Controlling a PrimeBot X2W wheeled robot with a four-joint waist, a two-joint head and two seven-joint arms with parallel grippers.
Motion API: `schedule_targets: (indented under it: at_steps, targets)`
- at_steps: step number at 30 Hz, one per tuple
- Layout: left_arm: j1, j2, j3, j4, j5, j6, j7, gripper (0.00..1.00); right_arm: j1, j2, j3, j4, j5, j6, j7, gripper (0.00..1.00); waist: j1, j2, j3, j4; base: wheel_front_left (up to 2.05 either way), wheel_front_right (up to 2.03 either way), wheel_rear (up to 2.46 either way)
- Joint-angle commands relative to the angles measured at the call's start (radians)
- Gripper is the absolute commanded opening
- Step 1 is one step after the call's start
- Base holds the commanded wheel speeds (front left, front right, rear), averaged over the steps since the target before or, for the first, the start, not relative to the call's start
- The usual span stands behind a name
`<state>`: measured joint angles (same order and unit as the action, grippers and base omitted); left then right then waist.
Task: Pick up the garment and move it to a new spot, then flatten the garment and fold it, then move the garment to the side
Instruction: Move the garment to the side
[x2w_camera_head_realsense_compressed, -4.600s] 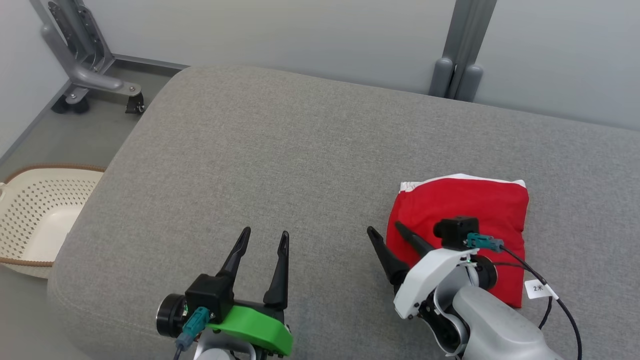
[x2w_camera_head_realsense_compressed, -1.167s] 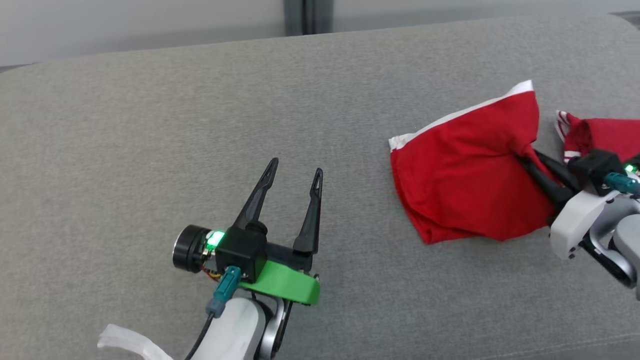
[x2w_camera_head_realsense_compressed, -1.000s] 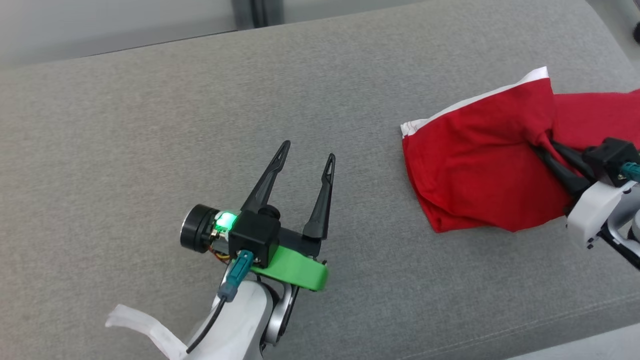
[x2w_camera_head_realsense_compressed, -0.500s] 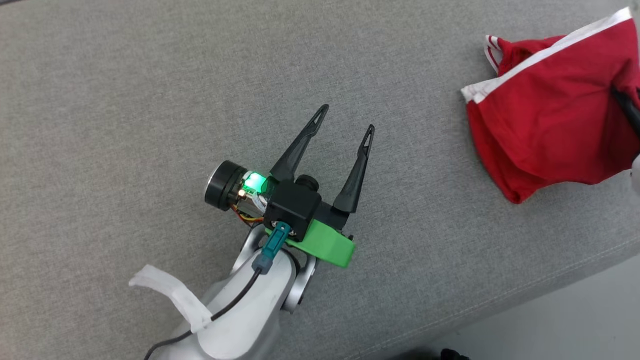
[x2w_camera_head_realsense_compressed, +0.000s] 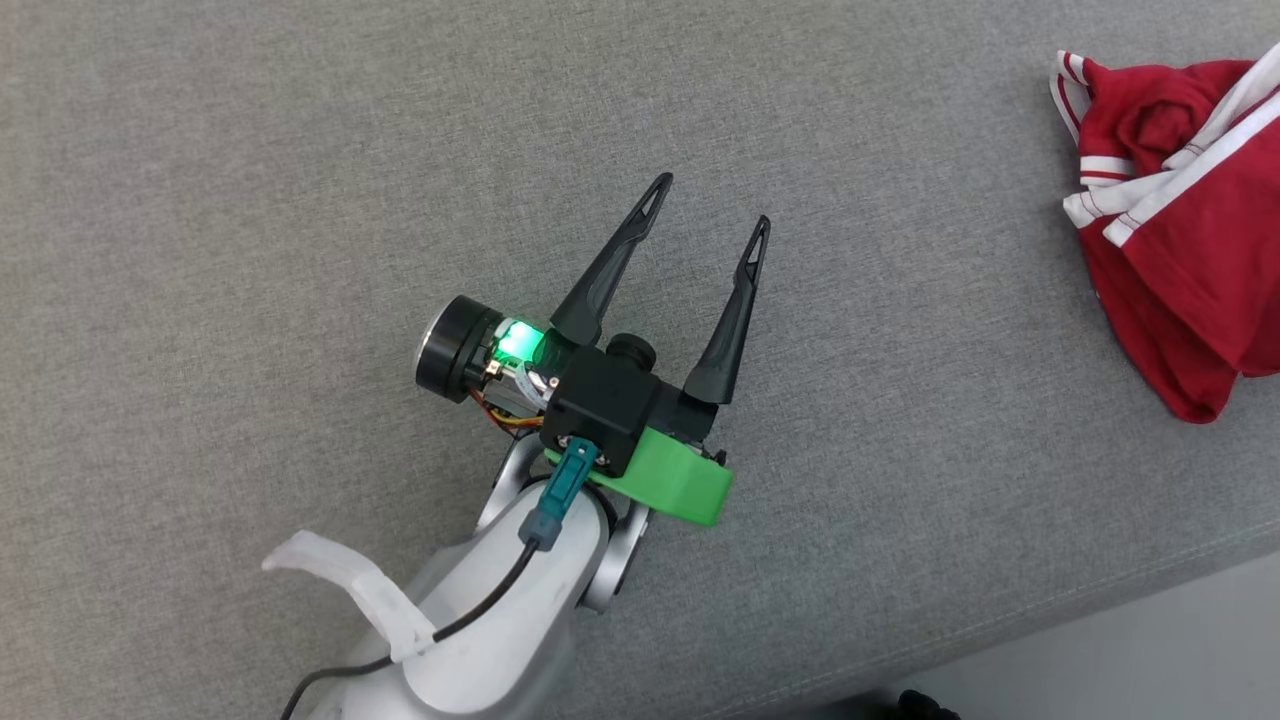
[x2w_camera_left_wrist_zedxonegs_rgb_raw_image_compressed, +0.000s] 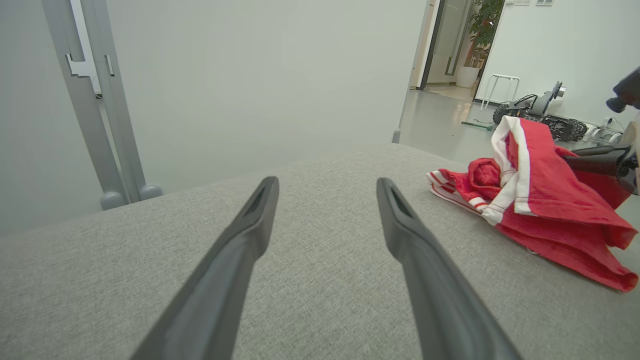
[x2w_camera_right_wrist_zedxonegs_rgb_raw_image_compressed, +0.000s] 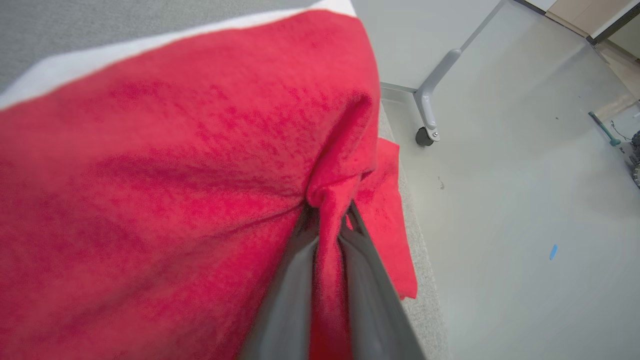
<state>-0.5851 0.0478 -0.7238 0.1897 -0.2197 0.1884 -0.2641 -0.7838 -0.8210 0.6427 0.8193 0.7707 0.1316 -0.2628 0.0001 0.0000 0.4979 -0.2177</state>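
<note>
The garment (x2w_camera_head_realsense_compressed: 1180, 250) sits bunched at the upper right of the head view, near the end of the grey cushion (x2w_camera_head_realsense_compressed: 300, 200); the right gripper (x2w_camera_right_wrist_zedxonegs_rgb_raw_image_compressed: 327, 212) is clenched on a pinch of its red cloth, centre of the right wrist view; the left gripper (x2w_camera_head_realsense_compressed: 712, 200), mid-frame, is spread and holds nothing, well apart from the cloth, which lies to its right; the right arm is nearer, so carrying it looks like its job.
</note>
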Motion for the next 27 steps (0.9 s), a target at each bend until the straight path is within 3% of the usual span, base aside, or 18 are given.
schedule_targets:
  at_steps: [1,8,15,21,27]
  targets:
    - [0.009,0.006,0.001,-0.005,-0.006,0.002,0.000,1.00,0.009,0.002,-0.010,0.019,-0.006,-0.002,-0.003,1.00,-0.0001,0.0000,-0.020,0.011,0.00,0.00,0.00]
    - [0.070,0.006,0.041,-0.024,-0.022,-0.001,0.000,1.00,0.012,0.010,0.027,0.071,-0.045,-0.002,-0.003,1.00,-0.0001,0.0000,-0.118,0.029,0.00,0.00,0.00]
    - [0.174,0.005,0.133,-0.065,-0.032,-0.022,0.000,1.00,0.006,0.050,0.013,-0.029,-0.078,-0.002,-0.003,1.00,-0.0001,0.0000,-0.262,0.063,0.00,0.00,0.00]
    - [0.290,0.005,0.248,-0.109,-0.052,-0.044,0.000,1.00,0.115,0.120,-0.130,-0.236,-0.067,-0.002,-0.003,1.00,-0.0001,0.0000,-0.370,0.107,0.00,0.00,0.00]
    - [0.402,0.005,0.336,-0.129,-0.053,-0.077,0.000,1.00,0.329,0.262,-0.375,-0.456,-0.115,-0.001,-0.003,1.00,-0.0001,0.0000,-0.450,0.157,0.00,0.00,0.00]
